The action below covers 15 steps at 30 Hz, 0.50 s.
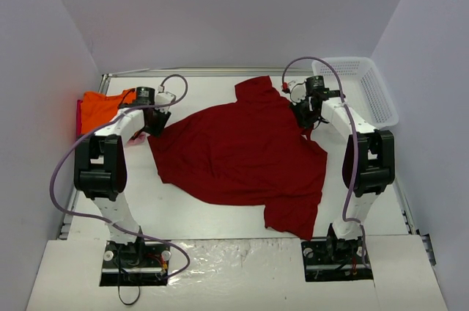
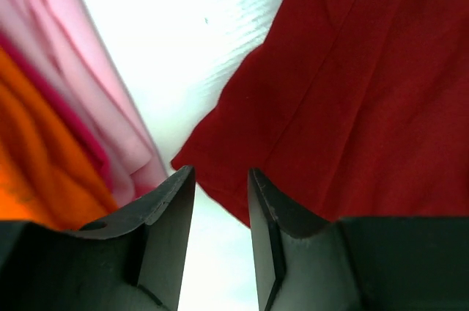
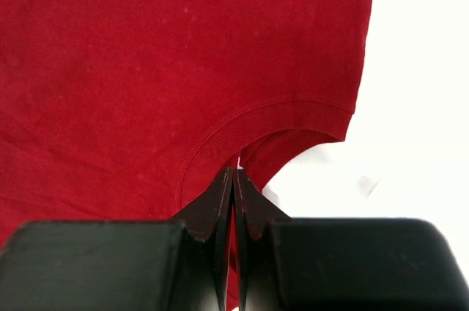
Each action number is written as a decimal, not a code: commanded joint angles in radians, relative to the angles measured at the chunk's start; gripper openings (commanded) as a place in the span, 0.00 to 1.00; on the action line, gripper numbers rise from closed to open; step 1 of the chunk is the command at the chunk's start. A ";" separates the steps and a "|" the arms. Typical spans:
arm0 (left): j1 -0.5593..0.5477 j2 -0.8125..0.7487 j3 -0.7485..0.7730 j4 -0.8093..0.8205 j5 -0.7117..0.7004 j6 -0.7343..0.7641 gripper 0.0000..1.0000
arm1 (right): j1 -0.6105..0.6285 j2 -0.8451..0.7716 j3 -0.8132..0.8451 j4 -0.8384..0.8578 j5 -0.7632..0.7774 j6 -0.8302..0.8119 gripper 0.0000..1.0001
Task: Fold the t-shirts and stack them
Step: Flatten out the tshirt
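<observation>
Across the middle of the table the dark red shirt lies spread out and rumpled, one sleeve reaching toward 12 o'clock and a loose corner toward 5 o'clock. At its 2 o'clock edge the right claw is closed over the neckline, gripping nothing, with red cloth showing in the slit between its fingers. At the shirt's 10 o'clock edge the left claw hangs slightly open over the cloth's corner, gripping nothing. Off at 9 o'clock from that claw, the orange shirt and pink shirt lie bunched together. A white basket sits at the table's 2 o'clock corner.
</observation>
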 commanded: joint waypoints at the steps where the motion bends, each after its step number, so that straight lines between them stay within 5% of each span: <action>1: 0.005 -0.082 0.005 0.003 -0.019 -0.004 0.36 | 0.026 0.001 -0.008 -0.020 0.027 -0.013 0.00; 15: 0.005 0.005 -0.022 0.008 -0.004 0.018 0.27 | 0.034 0.010 -0.017 -0.020 0.048 -0.019 0.00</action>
